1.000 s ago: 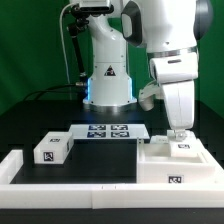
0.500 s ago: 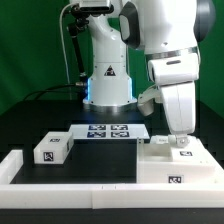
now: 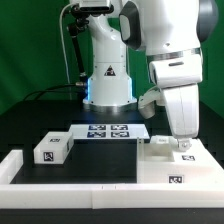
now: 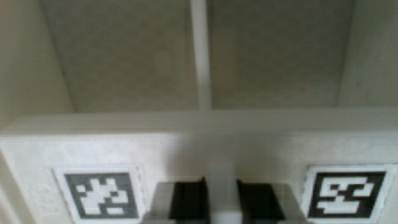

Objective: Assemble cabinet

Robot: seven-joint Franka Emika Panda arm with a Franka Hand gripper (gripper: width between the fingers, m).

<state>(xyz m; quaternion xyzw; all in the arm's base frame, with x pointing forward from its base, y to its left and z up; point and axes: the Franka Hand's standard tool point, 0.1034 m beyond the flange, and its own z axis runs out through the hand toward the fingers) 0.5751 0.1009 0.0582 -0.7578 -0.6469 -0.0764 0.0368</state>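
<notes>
In the exterior view, my jaws have drifted toward the exterior view's right since a second ago. The cabinet (image 3: 172, 168) sits directly beneath them on the surface (image 3: 30, 125). In the wrist view, the cabinet's tagged wall (image 4: 196, 145) lies right at my jaws. I cannot tell whether they pinch it.

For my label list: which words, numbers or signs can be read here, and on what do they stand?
No readable words or numbers.
Small triangle sign on the white robot base: too small to read.
Black-and-white tags on the large white boxy plastic cabinet, the small white block and the thin flat white marker board: patterns only, no text.
</notes>
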